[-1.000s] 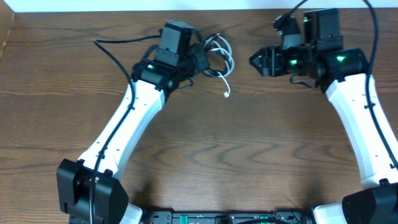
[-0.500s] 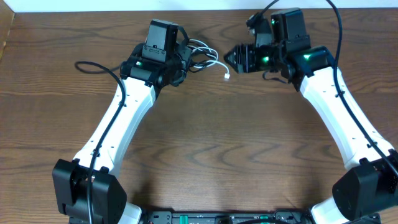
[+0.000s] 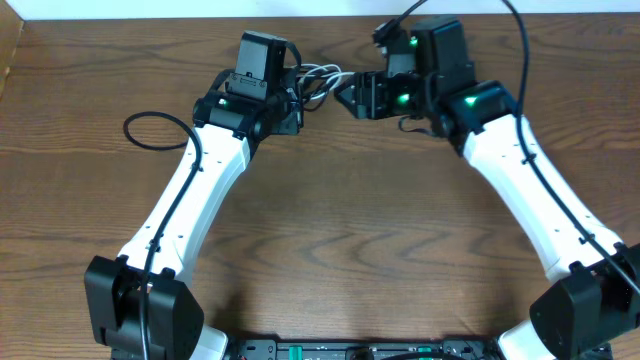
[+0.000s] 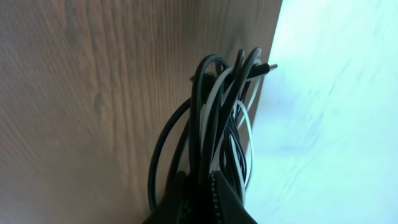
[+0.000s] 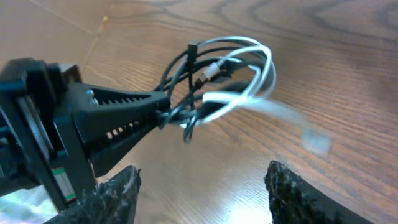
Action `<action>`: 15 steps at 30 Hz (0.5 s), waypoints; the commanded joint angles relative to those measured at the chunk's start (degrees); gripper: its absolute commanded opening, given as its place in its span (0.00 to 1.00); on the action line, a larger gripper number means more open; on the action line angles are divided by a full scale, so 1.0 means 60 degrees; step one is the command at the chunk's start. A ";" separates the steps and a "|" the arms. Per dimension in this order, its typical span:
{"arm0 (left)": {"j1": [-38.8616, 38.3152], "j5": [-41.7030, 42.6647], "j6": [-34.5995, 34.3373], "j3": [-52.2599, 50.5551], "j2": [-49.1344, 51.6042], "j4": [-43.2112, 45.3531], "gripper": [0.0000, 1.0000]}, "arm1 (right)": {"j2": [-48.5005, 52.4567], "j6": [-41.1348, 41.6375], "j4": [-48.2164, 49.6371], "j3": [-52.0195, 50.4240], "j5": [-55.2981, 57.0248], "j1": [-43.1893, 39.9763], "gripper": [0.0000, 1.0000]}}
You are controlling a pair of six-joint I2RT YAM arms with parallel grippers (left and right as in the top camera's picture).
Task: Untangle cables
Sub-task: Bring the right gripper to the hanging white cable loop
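A tangled bundle of thin black and white cables [image 3: 318,80] hangs near the table's far edge. My left gripper [image 3: 297,100] is shut on the bundle; in the left wrist view the cables [image 4: 217,118] rise from between the closed jaws [image 4: 208,186]. My right gripper [image 3: 352,98] is open and empty, just right of the bundle, fingers pointing at it. In the right wrist view the cables [image 5: 217,81] loop ahead of my open fingers [image 5: 202,186], with the left gripper [image 5: 124,115] pinching them and a white plug end [image 5: 314,140] trailing, blurred.
The wooden table [image 3: 350,230] ends at a white far edge [image 3: 180,10] close behind the bundle. A thick black arm wire [image 3: 150,132] loops on the table left of the left arm.
My right arm has swung left until its open gripper is right beside the bundle. My left gripper has moved the cables slightly left, keeping hold.
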 commanded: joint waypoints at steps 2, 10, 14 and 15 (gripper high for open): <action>0.0193 -0.0594 -0.1545 0.0044 -0.0018 0.0018 0.08 | -0.0138 0.0120 0.0033 -0.0011 0.1814 0.0674 0.56; 0.0211 0.0608 -0.1610 0.0044 -0.0018 0.0051 0.07 | 0.0543 0.0200 0.0211 -0.0011 0.2062 0.1133 0.51; 0.0211 0.1293 -0.1610 0.0044 -0.0018 0.0164 0.08 | 0.0834 0.0193 0.0426 -0.0011 0.1963 0.1133 0.31; 0.0211 0.1435 -0.1610 0.0044 -0.0018 0.0178 0.08 | 0.0922 0.0193 0.0532 -0.0011 0.1963 0.1133 0.31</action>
